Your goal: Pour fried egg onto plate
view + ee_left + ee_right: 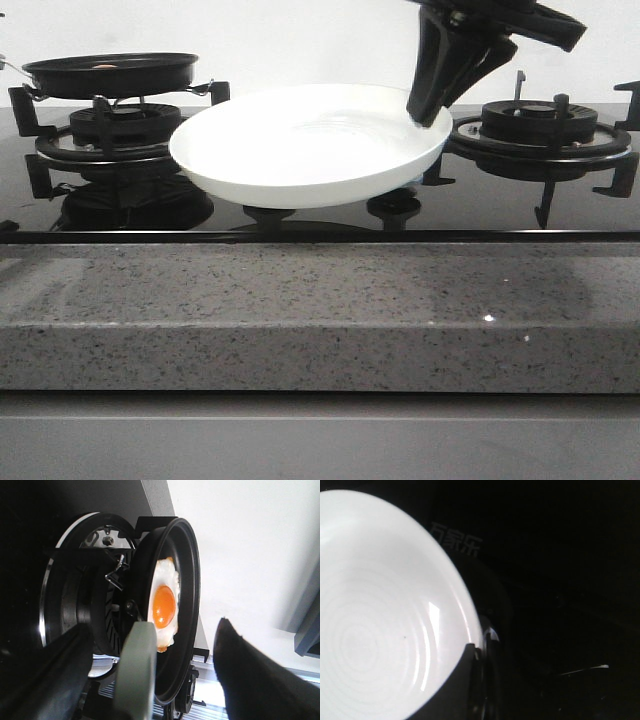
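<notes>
A black glass hob (pixel 320 215) sits behind a speckled grey counter edge (pixel 320 320), with a burner at each side. In the front view a white plate (pixel 300 150) hangs above the middle of the hob, tilted slightly, its right rim pinched by the right gripper (pixel 432 110), whose dark fingers come down from the upper right. The right wrist view shows the plate (pixel 370 620) close up: glossy, with faint concentric rings, and one finger (pixel 462 680) lying over the rim; the other finger shows dark just outside the rim. At far left in the front view a black pan (pixel 110 72) sits over the left burner (pixel 125 125), seen edge-on, so the egg shows only as a small pale speck. The left wrist view shows what the front view cannot: the egg (pixel 164 602), white with an orange yolk, lies flat in the pan (pixel 187 580). There the left gripper (pixel 150 675) has its dark fingers (pixel 250 680) spread wide on either side of the pan's grey-green handle (pixel 137 670), not touching it. The left arm itself is outside the front view.
</notes>
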